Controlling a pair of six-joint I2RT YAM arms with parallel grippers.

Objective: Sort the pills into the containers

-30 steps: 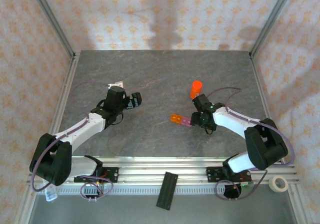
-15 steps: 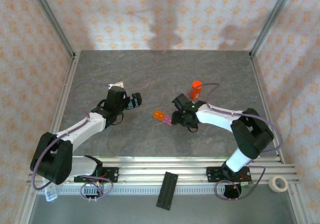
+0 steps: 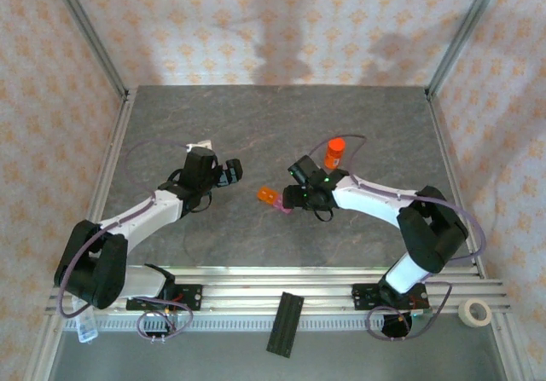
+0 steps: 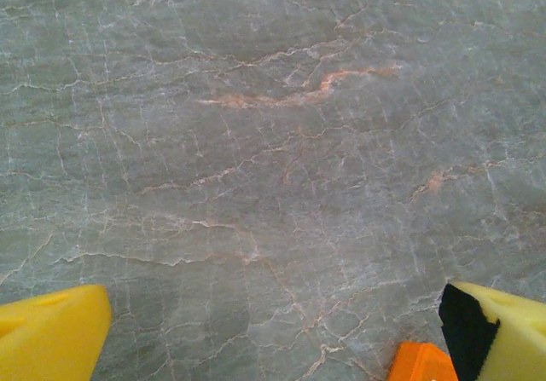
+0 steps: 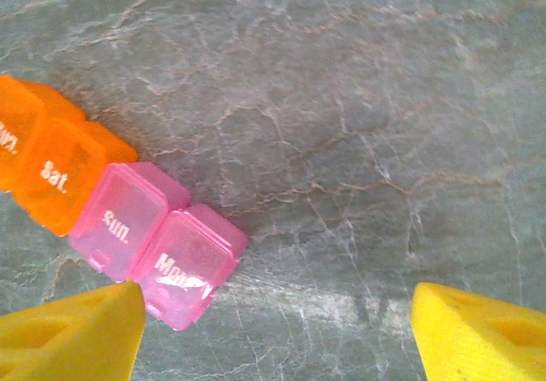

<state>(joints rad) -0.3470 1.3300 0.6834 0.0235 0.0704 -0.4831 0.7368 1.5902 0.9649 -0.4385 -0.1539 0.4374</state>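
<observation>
On the containers [image 5: 101,195] I can read white day names, one printed on each lid. The orange cell [image 5: 60,172] carries "Sat.". The pink cell [image 5: 119,221] just beside it carries "Sun.". The end cell [image 5: 186,266], also pink and the last of the row, carries "Mon.", though a bright glare lies over the lower part of the word. The edge cell [image 5: 12,135], orange, also has white letters, but the picture's border cuts them off and I cannot read them.
</observation>
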